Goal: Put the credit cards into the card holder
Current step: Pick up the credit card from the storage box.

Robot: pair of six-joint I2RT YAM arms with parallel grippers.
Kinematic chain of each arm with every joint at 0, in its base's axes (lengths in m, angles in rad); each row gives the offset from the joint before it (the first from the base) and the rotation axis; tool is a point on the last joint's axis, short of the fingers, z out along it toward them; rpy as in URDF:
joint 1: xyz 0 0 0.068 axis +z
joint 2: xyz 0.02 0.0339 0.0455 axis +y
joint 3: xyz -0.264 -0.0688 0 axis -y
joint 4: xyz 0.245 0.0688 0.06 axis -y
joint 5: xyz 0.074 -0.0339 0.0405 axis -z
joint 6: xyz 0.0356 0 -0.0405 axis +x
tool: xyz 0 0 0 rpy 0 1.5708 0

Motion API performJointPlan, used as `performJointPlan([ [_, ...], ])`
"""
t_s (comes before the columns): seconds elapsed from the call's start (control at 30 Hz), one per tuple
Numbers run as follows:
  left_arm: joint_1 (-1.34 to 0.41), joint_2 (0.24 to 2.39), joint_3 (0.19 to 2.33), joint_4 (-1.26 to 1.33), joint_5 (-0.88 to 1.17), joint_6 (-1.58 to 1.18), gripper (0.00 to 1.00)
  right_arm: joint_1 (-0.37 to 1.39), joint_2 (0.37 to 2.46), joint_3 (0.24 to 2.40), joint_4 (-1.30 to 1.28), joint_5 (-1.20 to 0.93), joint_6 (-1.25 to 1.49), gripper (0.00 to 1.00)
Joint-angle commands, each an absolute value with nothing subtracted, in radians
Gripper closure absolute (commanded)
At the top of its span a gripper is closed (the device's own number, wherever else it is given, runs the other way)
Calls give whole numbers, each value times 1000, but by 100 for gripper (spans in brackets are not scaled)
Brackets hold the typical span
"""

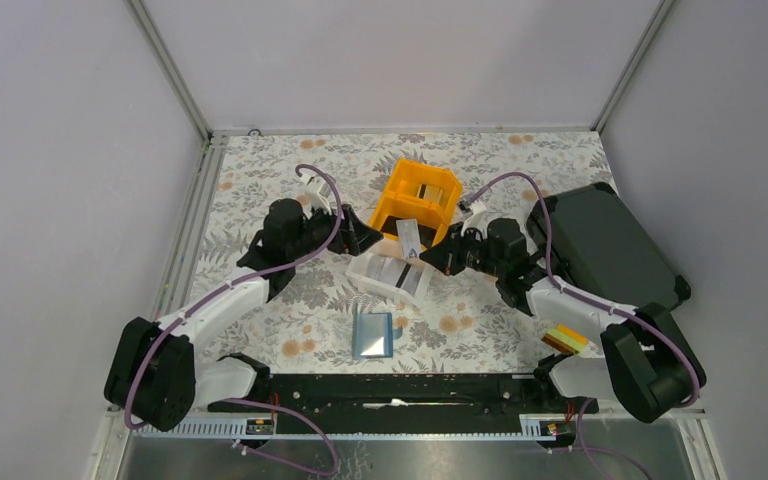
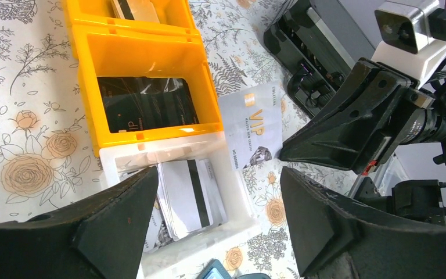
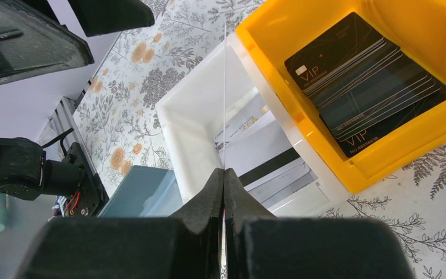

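While left claw (image 2: 218, 180) gapes | right claw (image 3: 223, 174) pinches pale card (image 2: 251, 125) | print: "VIP"

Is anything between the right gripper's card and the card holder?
Only the white bin lies between the pale card in the right gripper and the card holder. The card is held up above the bin, so a path over it looks clear.

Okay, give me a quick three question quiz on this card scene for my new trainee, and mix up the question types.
1. True or false: the right pincer is shut on a pale card.
2. The dark cards lie in: A the white bin, B the orange bin, C the black case.
3. Which pincer stands open and empty?
Key: 1 true; 2 B; 3 the left pincer.
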State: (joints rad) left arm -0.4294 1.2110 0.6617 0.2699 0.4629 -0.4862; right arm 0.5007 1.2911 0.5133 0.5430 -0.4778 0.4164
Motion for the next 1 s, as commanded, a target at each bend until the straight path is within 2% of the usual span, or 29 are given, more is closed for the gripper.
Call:
performJointPlan([
  [0.0,-425,1165,696,285,469,-515,20,495,1232,552,520,-462,387,100],
  [0.37,-440,1174,653,504,644,-713,19,538,1178,596,564,-646,484,100],
  [0.6,-448,1144,628,549,657,-757,20,556,1155,601,664,-703,581,100],
  [0.67,-448,1135,624,584,685,-784,30,557,1156,601,689,-719,608,100],
  [0.97,-448,1104,598,650,732,-843,85,557,1162,608,729,-759,654,100],
])
